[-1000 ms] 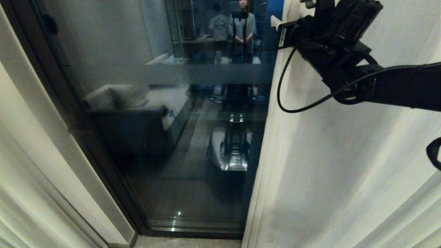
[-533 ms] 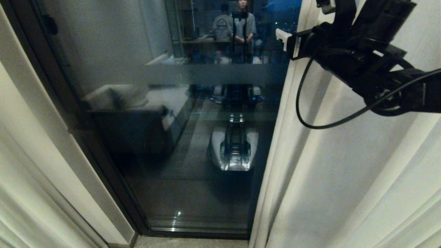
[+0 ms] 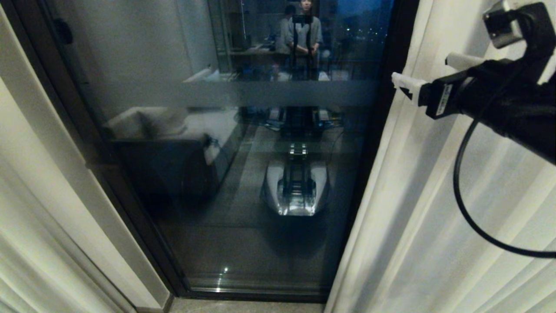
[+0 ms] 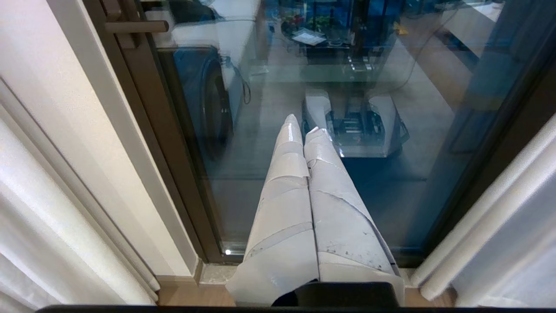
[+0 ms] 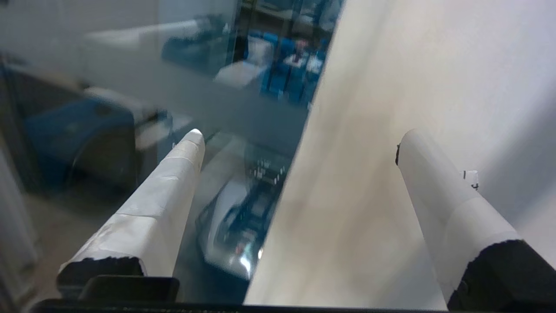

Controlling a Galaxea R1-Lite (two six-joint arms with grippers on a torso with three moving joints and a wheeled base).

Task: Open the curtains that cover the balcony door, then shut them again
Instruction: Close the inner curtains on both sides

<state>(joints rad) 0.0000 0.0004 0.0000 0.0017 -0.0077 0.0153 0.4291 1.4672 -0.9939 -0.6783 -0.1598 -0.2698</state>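
The balcony door [image 3: 260, 130] fills the middle of the head view, its dark glass bare between two cream curtains. The left curtain [image 3: 26, 243] hangs at the left edge. The right curtain [image 3: 425, 217] is drawn back past the door's dark frame [image 3: 386, 108]. My right gripper [image 3: 434, 71] is high on the right, open, in front of that curtain's edge. In the right wrist view the gripper [image 5: 302, 137] spreads wide, with the curtain [image 5: 391, 65] edge running between the fingers and nothing pinched. My left gripper [image 4: 304, 127] is shut and empty, low before the glass [image 4: 391, 195].
The glass reflects two people, a sofa and my own base. A white wall jamb [image 3: 65, 174] stands between the left curtain and the door frame. A strip of floor [image 3: 239, 306] shows below the door track. A black cable [image 3: 460, 195] loops under my right arm.
My right arm has swung right and lower in the head view while its fingers opened. The right curtain's edge has shifted right, baring more glass and the dark frame.
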